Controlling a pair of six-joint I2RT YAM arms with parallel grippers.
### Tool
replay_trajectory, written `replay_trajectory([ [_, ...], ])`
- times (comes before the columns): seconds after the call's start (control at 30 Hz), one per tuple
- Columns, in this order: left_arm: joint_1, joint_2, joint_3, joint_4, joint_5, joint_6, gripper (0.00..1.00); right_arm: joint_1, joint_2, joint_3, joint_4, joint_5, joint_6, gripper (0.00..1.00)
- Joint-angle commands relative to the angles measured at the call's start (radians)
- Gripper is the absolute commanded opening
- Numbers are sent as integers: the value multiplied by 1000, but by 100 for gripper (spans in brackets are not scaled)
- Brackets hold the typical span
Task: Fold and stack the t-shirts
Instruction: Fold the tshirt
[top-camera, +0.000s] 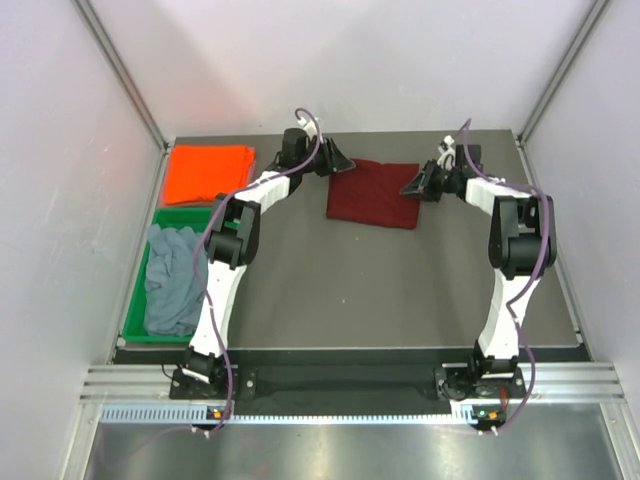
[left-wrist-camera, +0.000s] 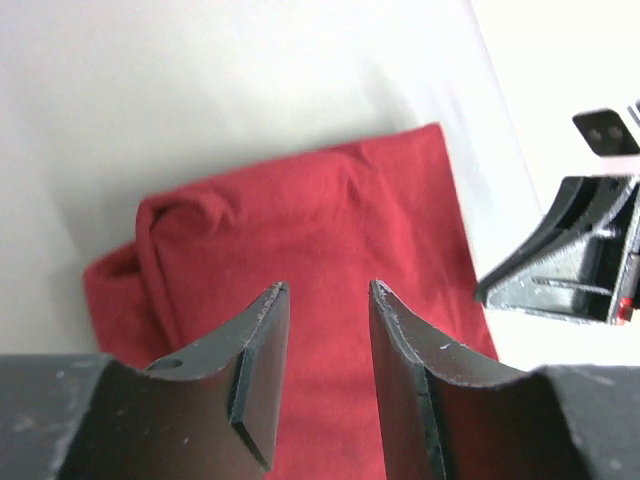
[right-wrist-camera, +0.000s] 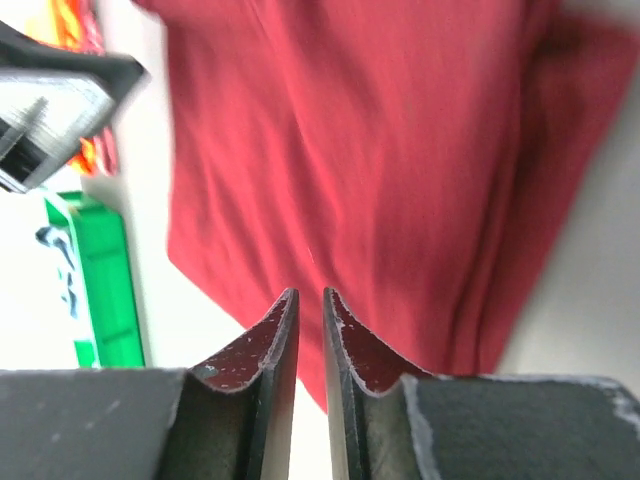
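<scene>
The dark maroon t-shirt lies folded into a rectangle at the back middle of the table. The bright orange t-shirt lies folded flat at the back left. The grey-blue t-shirt sits crumpled in the green tray. My left gripper hovers at the maroon shirt's far left corner. In the left wrist view it is open over the cloth, holding nothing. My right gripper is at the shirt's right edge. Its jaws stand a narrow gap apart over the maroon cloth, with nothing between them.
The green plastic tray stands along the table's left edge, just in front of the orange shirt. White walls close in the back and both sides. A metal rail with the arm bases runs along the near edge.
</scene>
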Motion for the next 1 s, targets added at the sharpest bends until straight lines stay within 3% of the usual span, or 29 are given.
replay_trajectory([
  [0.0,3,63,67,120,43,-48,43,-7,65,69,145,-21,54,16],
  [0.23,20,164,180,197,12,-123,44,-46,189,164,208,-8,111,15],
  [0.43,51,206,206,336,-70,-209,45,-60,203,119,287,16,136,15],
  [0.7,59,226,248,355,-114,-281,47,-64,185,61,340,-4,149,22],
  [0.87,63,79,162,220,-52,-201,44,-64,122,59,285,1,131,26],
  [0.97,62,-92,-43,103,-69,-54,44,-64,56,53,226,10,102,28],
])
